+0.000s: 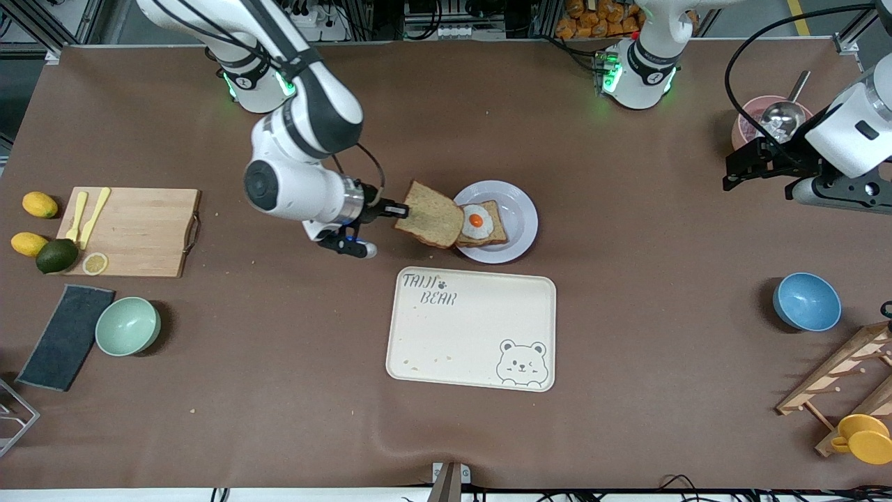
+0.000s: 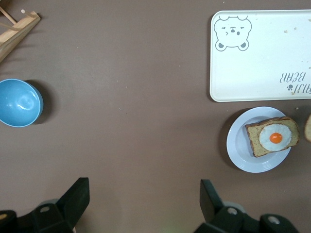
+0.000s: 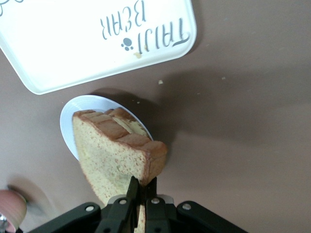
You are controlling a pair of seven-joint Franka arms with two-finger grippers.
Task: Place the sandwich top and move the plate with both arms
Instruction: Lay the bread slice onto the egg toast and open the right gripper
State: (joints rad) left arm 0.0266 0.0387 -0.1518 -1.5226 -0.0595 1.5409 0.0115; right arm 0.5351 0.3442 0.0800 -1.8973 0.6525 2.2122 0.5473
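Observation:
My right gripper [image 1: 398, 209] is shut on one edge of the sandwich top [image 1: 432, 215], a plain light-brown bread slice held tilted over the rim of the plate [image 1: 524, 209] at the right arm's end. In the right wrist view the sandwich top [image 3: 114, 155] stands on edge between the pinching fingers [image 3: 133, 190], hiding most of the plate [image 3: 68, 121]. On the round white plate lies a second bread slice bearing a fried egg [image 1: 477, 222], also seen in the left wrist view as the egg slice [image 2: 273, 137]. My left gripper [image 1: 749, 166] waits open, high over the table's end by the pink pot.
A cream bear tray [image 1: 474, 328] lies nearer the front camera than the plate. A cutting board [image 1: 136, 230], lemons, an avocado, a green bowl [image 1: 127, 325] and a dark cloth are at the right arm's end. A blue bowl [image 1: 806, 301], wooden rack and pink pot [image 1: 766, 122] are at the left arm's end.

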